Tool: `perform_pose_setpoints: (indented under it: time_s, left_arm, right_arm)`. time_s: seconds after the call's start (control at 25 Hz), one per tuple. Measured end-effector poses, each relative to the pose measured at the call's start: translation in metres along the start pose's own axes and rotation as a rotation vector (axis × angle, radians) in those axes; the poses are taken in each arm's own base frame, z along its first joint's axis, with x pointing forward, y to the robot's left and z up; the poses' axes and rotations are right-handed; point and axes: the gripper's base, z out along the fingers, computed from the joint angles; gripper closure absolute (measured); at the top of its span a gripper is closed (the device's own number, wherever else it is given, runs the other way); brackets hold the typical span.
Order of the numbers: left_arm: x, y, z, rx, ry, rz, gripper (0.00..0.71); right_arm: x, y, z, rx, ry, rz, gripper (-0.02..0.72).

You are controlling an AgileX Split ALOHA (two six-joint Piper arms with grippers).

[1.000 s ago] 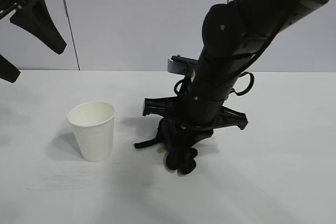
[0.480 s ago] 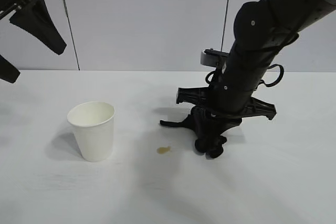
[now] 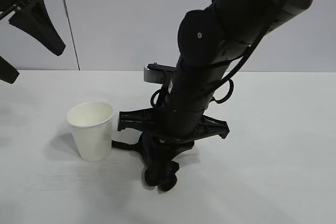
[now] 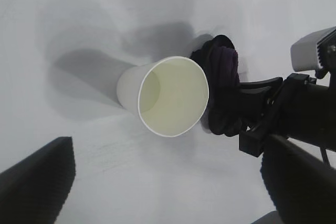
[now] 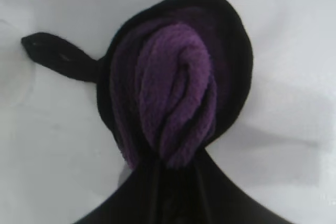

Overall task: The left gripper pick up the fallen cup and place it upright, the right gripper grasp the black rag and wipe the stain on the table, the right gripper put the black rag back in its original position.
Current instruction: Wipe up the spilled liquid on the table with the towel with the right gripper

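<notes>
On the white table [image 3: 273, 145], the right gripper [image 3: 160, 174] presses the bunched black rag [image 5: 178, 103] down, jaws clamped on it, just beside the upright cup [image 3: 92, 129], seemingly to scrub the stain, now hidden beneath; the left gripper [image 3: 31, 19] hangs wide apart and empty, clear above the far left edge

Upright white cup [image 3: 91, 130] beside bunched black rag [image 3: 157, 166]
</notes>
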Motion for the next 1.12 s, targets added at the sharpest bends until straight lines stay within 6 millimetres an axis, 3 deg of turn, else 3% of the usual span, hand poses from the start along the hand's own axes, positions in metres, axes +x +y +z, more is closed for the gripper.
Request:
perform_pose_setpoints:
  time_s: [0.24,0.56,0.72,0.92,1.0,1.12]
  left_arm:
    - [0.0,0.0,0.0,0.001,0.003,0.001,0.017]
    - [0.0,0.0,0.0,0.002,0.004,0.001,0.017]
    - [0.001,0.0,0.0,0.002,0.006,0.001,0.017]
    - [0.001,0.0,0.0,0.003,0.006,0.001,0.017]
    - [0.001,0.0,0.0,0.003,0.006,0.001,0.017]
    - [0.001,0.0,0.0,0.003,0.006,0.001,0.017]
  right_arm:
    - [-0.005,-0.009,0.0,0.023,-0.015,0.019,0.632]
    - [-0.03,-0.069,-0.004,0.119,-0.057,0.124,0.632]
    - [-0.035,-0.087,-0.007,0.148,-0.058,0.148,0.632]
    - [-0.031,-0.092,-0.014,0.181,0.008,0.147,0.617]
    - [-0.027,-0.092,-0.022,0.193,0.051,0.142,0.517]
    - [-0.029,-0.089,-0.044,0.19,0.05,0.121,0.213]
